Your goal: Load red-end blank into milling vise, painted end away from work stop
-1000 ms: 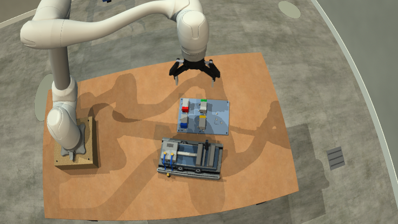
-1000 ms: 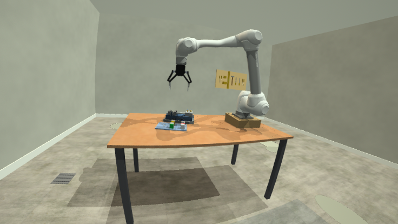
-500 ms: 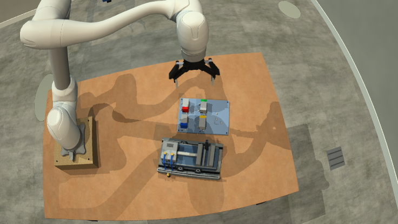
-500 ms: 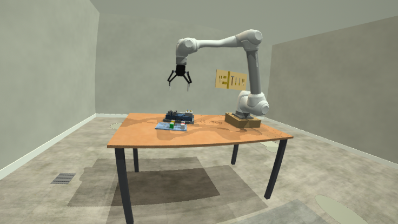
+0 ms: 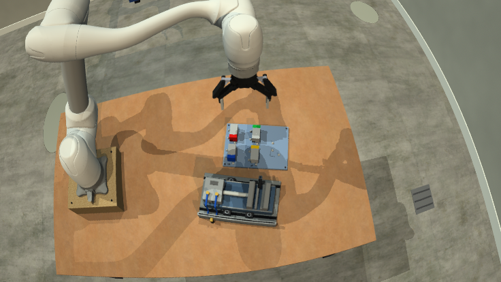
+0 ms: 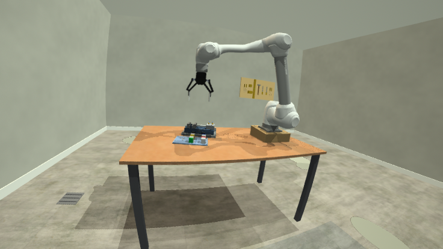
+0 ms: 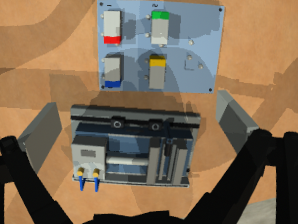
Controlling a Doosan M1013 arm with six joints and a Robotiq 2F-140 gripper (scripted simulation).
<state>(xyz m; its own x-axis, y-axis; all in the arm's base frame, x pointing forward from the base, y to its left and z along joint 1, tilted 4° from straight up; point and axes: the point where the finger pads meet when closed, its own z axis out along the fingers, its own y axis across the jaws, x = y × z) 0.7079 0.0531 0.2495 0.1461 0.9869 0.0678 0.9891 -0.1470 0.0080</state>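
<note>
The blank with the red end (image 5: 233, 133) lies flat on the blue infeed plate (image 5: 254, 144), at its far left corner; it also shows in the wrist view (image 7: 112, 26). Blanks with a green end (image 5: 256, 132), a blue end (image 5: 231, 153) and a yellow end (image 5: 254, 154) lie beside it on the plate. The milling vise (image 5: 240, 198) stands in front of the plate, its jaws apart with nothing between them. My gripper (image 5: 244, 103) hangs wide open and empty, high above the vise and the plate's front edge; it also shows in the side view (image 6: 199, 95).
The arm's base stands on a wooden block (image 5: 94, 180) at the table's left. The block with blue hoses (image 5: 212, 192) is at the vise's left end. A tan sign board (image 6: 257, 88) hangs behind the arm.
</note>
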